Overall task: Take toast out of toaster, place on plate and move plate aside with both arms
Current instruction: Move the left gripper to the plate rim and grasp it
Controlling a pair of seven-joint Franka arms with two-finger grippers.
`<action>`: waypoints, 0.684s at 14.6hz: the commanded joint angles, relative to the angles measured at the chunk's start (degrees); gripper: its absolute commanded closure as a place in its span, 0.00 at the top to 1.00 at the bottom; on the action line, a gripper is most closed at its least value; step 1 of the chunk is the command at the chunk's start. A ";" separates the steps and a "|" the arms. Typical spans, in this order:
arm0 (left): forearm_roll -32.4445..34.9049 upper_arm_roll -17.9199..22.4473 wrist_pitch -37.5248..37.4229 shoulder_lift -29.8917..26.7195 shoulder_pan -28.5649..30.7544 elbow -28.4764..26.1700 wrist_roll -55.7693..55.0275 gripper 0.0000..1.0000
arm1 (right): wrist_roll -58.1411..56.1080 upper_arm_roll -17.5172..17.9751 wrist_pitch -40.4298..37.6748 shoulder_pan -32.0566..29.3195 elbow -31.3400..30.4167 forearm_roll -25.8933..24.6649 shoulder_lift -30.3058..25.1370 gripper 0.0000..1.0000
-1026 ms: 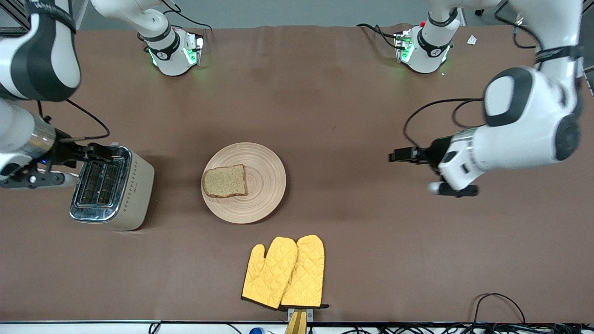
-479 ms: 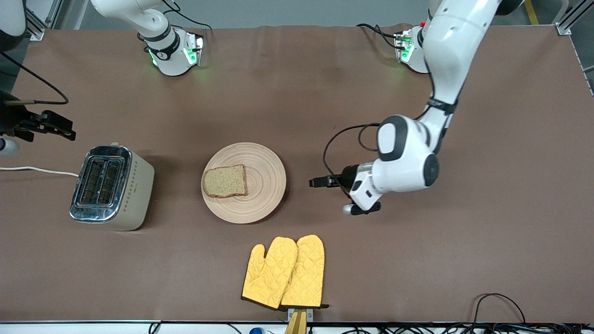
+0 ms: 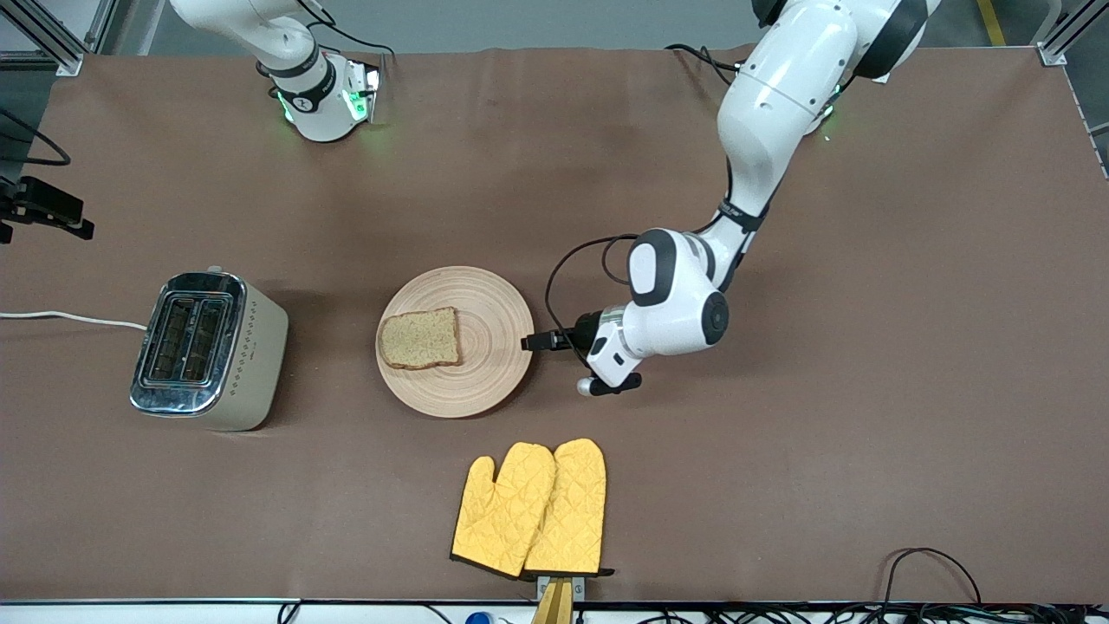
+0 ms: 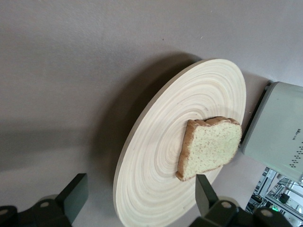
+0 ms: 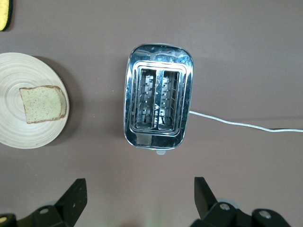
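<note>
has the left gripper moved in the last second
Yes. The left gripper has travelled from the left arm's end of the table toward the middle, and now sits open near the rim of the plate.

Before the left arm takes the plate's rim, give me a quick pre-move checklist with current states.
1. Toast lies flat on the plate, off centre toward the toaster: ok.
2. Toaster slots empty, seen from the right wrist view: ok.
3. Left gripper open, still higher than the plate's rim at the left arm's end: not ok yet.
4. Left fingers straddling the rim, no contact visible: cannot tell.
5. Right gripper open, holding nothing, high above the table near the toaster, not at the plate for a two-arm move: not ok.
6. Oven mitts lie nearer the front camera than the plate, apart from it: ok.
</note>
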 commanded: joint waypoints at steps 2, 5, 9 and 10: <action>-1.36 -2.36 3.45 3.55 0.39 2.40 6.02 0.99 | 1.96 12.44 -0.52 -11.03 -1.37 -0.07 -1.96 1.00; -1.28 -5.08 7.24 6.18 0.04 4.41 6.30 0.98 | 2.04 16.30 -0.17 -14.89 -1.99 0.02 -2.22 1.00; -1.36 -5.18 9.44 7.16 -1.89 5.12 7.86 0.77 | 2.04 19.13 -0.17 -17.10 -1.90 0.02 -2.31 1.00; -1.36 -5.18 9.53 7.25 -1.98 5.04 9.44 0.64 | 2.04 19.13 -0.25 -16.84 -1.90 0.02 -2.31 1.00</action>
